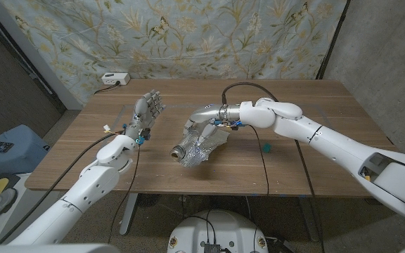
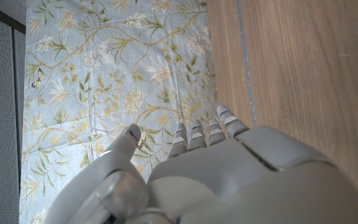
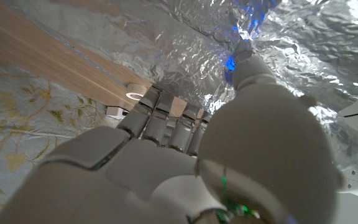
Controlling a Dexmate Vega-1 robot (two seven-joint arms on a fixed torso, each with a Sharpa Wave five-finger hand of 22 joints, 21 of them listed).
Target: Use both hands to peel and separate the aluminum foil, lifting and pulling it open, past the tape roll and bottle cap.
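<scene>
A crumpled sheet of aluminum foil (image 1: 201, 149) is held up above the middle of the table. My right hand (image 1: 206, 128) sits on its far side. In the right wrist view the thumb presses into the foil (image 3: 291, 37) while the curled fingers (image 3: 166, 118) wrap its edge, so the hand grips it. My left hand (image 1: 148, 112) is raised to the left of the foil, apart from it, with its fingers (image 2: 197, 134) pointing level towards the back and nothing in them. A small teal bottle cap (image 1: 266, 147) lies right of the foil. A pale tape roll (image 3: 133, 93) lies on the wood beyond the foil.
A white power strip (image 1: 114, 79) sits at the table's back left corner with a cable running off. A flowered cloth (image 1: 188, 35) hangs behind the wooden table (image 1: 329, 105). Cables trail along both arms.
</scene>
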